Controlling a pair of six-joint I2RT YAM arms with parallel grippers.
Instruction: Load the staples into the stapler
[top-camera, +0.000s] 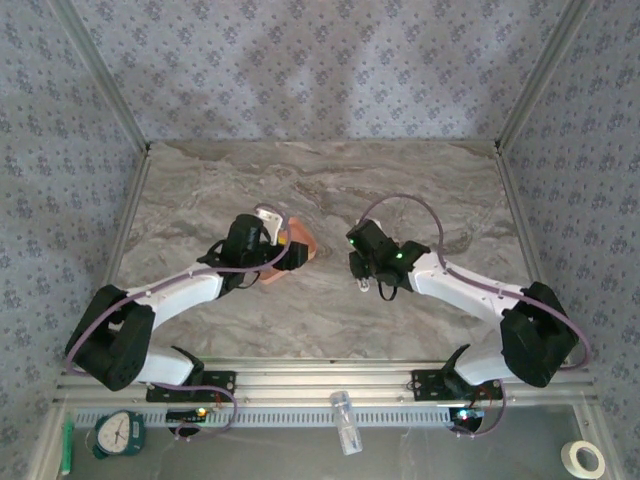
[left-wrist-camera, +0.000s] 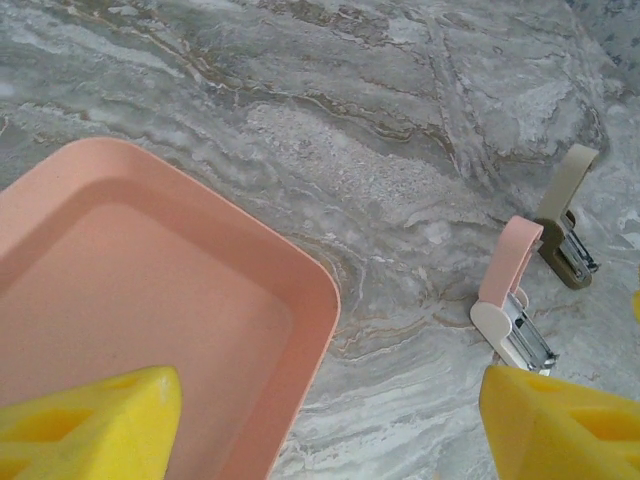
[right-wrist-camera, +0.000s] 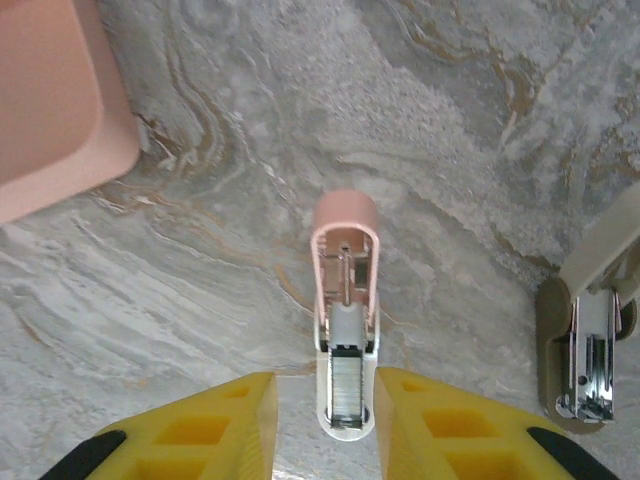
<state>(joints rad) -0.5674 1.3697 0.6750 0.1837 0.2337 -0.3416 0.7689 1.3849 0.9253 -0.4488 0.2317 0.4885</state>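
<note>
Small pale-pink-and-white stapler (right-wrist-camera: 345, 300) lies hinged open on the grey marbled bench (right-wrist-camera: 450, 130), its white end well below the yellow fingers of the right pincer (right-wrist-camera: 327, 390), jaws narrowly parted, not clamping it.

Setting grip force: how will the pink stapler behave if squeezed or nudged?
Probably light: the pink stapler is small and looks mostly plastic. Its upper arm stands hinged open, so a squeeze there may fold it rather than lift it. On the smooth marble table, a sideways nudge would likely slide or spin it.
</note>
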